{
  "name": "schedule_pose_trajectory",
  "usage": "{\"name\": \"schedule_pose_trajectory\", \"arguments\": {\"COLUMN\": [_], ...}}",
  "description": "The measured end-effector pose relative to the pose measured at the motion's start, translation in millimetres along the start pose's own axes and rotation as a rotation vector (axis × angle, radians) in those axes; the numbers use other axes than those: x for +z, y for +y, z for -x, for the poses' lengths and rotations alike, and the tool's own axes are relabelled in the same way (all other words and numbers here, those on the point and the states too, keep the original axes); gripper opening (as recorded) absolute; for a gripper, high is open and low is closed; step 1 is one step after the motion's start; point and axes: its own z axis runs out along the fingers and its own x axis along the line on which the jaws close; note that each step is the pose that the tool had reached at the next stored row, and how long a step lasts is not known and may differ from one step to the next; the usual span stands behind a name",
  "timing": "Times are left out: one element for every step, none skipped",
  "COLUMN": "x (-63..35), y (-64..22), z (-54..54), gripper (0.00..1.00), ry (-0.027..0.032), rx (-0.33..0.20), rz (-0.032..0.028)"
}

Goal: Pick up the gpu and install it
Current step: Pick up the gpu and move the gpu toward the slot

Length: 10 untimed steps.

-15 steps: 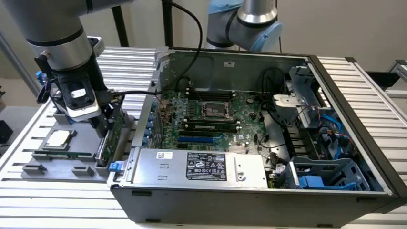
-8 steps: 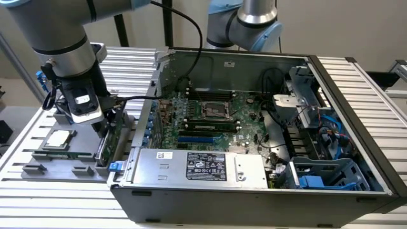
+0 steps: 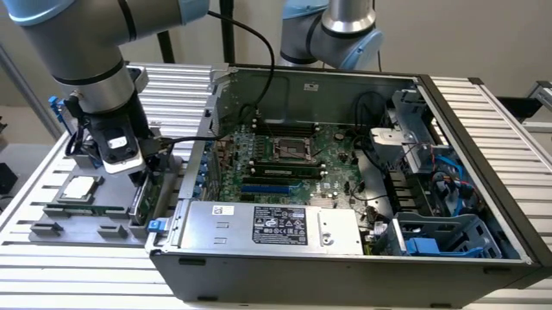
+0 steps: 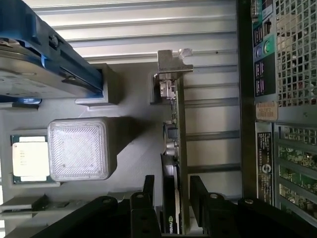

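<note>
The gpu stands on its long edge in a slot of the grey parts holder, just outside the computer case's wall. It is a thin card with a silver metal bracket at its far end. In the exterior view the gpu shows as a green sliver under the arm at the exterior view's left. My gripper is lowered over the card's near end. One black finger stands on each side of it with small gaps, so the gripper is open around the card. In the exterior view my gripper sits right on top of it.
The open computer case lies beside the holder, with its motherboard and power supply exposed. On the holder sit a processor chip, a grey block, and a hard drive with blue rails. A second arm hangs behind the case.
</note>
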Motion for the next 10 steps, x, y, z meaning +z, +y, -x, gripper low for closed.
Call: {"name": "schedule_pose_trajectory", "arguments": {"x": [0.2, 0.5, 0.7, 0.8, 0.9, 1.0, 1.3, 1.5, 1.9, 2.4], "y": [0.2, 0.5, 0.6, 0.9, 1.2, 1.4, 1.7, 1.9, 2.1, 2.2], "z": [0.0, -0.1, -0.1, -0.1, -0.2, -0.2, -0.2, -0.2, -0.3, -0.3], "gripper": [1.0, 1.0, 1.0, 1.0, 1.0, 1.0, 1.0, 1.0, 1.0, 1.0], "ry": [0.0001, 0.0, -0.0001, -0.0001, -0.0001, -0.0001, -0.0002, -0.0002, -0.0005, -0.0007], "rx": [0.0, 0.0, 0.0, 0.0, 0.0, 0.0, 0.0, 0.0, 0.0, 0.0], "rz": [-0.0001, 0.0, 0.0001, 0.0001, 0.0001, 0.0, 0.0002, 0.0001, 0.0, 0.0]}}
